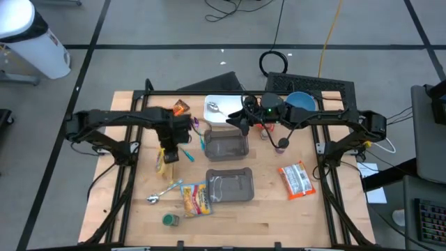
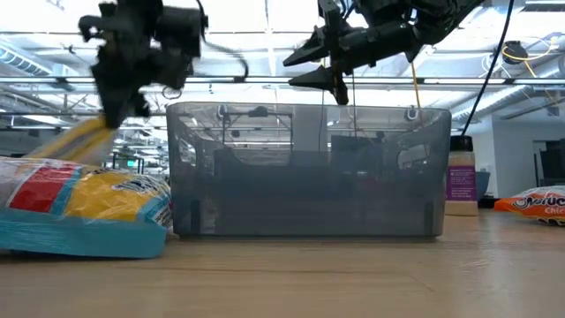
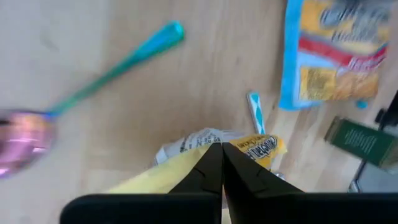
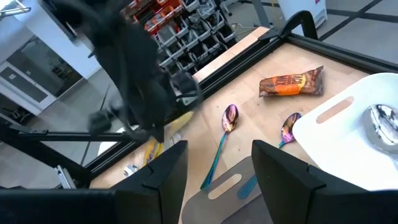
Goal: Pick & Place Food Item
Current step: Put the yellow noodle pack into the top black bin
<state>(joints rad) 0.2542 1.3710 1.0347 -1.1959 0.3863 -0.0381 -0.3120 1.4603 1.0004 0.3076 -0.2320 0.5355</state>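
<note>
Yellow snack packet (image 1: 163, 162) pinched in my left gripper (image 1: 168, 155), at the table's left side.

I read this as the grasp step just made: the left fingers (image 3: 214, 171) are pressed together on the packet's top edge, which looks part-lifted in the low view. Next I'd raise it clear of the teal-handled spoon (image 3: 118, 62) beside it and carry it right, toward the grey container (image 1: 226, 146) at centre, if that's the target. Further right, my right gripper (image 1: 245, 123) hangs above the container's far edge, jaws apart, holding nothing, near the white plate (image 1: 224, 102).
</note>
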